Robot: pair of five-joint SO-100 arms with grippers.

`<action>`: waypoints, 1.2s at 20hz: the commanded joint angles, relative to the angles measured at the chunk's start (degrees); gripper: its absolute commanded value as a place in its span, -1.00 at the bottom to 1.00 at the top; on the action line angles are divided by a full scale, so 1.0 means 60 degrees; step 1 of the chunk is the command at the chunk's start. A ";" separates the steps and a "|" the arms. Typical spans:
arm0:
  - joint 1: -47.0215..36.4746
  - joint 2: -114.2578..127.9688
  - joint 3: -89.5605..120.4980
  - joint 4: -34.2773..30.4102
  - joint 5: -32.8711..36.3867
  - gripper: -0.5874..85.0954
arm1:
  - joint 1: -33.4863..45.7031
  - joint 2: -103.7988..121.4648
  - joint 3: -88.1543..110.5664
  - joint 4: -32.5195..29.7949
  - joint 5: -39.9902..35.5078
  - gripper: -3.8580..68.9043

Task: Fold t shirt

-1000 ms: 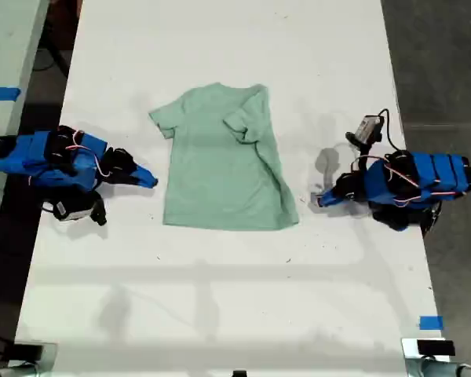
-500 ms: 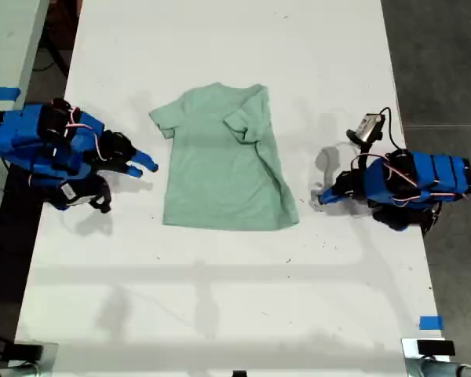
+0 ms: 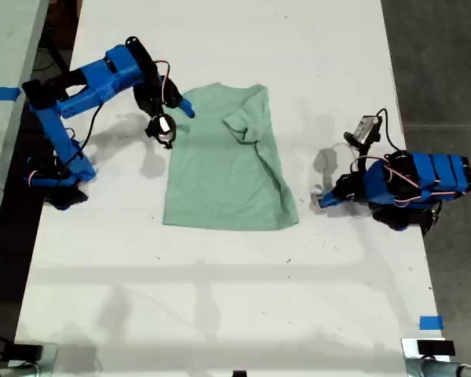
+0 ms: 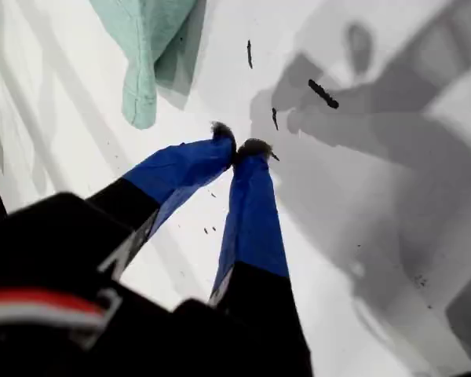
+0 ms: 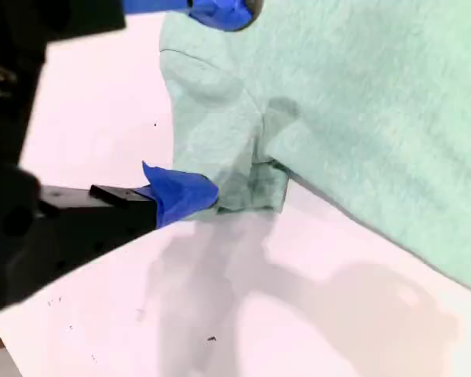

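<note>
Risen: my second gripper (image 3: 180,107) over t shirt (image 3: 224,169) | white table (image 3: 235,283) | grey floor (image 3: 447,63)

white table (image 3: 243,298), dark grey floor (image 3: 443,55)

My second gripper (image 5: 208,102) stands wide open over the sleeve (image 5: 216,129) of the t shirt (image 5: 361,118), one blue fingertip (image 5: 220,12) above the cloth, the other fingertip (image 5: 180,195) touching the sleeve's hem, where a small fold of the fabric is tucked under. The mint-green cloth lies flat on the white table (image 5: 298,314), lightly wrinkled around the sleeve seam. The gripper's black body and soft shadows fall across the table beside the shirt's edge
</note>
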 commanded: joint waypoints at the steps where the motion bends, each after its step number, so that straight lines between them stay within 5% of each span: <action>1: -0.0776 -0.0542 -0.0615 0.0073 0.0469 -0.25 | -0.0117 0.0000 -0.0073 0.0132 0.0044 -0.78; 7: -0.1157 -0.3853 -0.1436 -0.0015 0.0791 -0.32 | -0.0103 0.0000 -0.0073 0.0132 -0.0073 -0.78; 8: -0.1201 -0.4775 -0.1787 0.0088 0.0981 -0.76 | -0.0146 0.0000 -0.0073 0.0146 -0.0073 -0.78; 9: -0.1392 -0.5200 -0.1626 0.0073 0.0703 -0.99 | -0.0176 0.0000 -0.0073 0.0146 -0.0073 -0.78; 18: -0.0015 -0.1479 -0.2197 0.0073 0.0469 -0.99 | 0.0015 0.0015 -0.0073 0.0146 -0.0059 -0.76; 24: 0.1655 -0.2373 -0.5068 -0.0381 0.1377 -0.90 | 0.0015 0.0015 -0.0073 0.0146 -0.0059 -0.77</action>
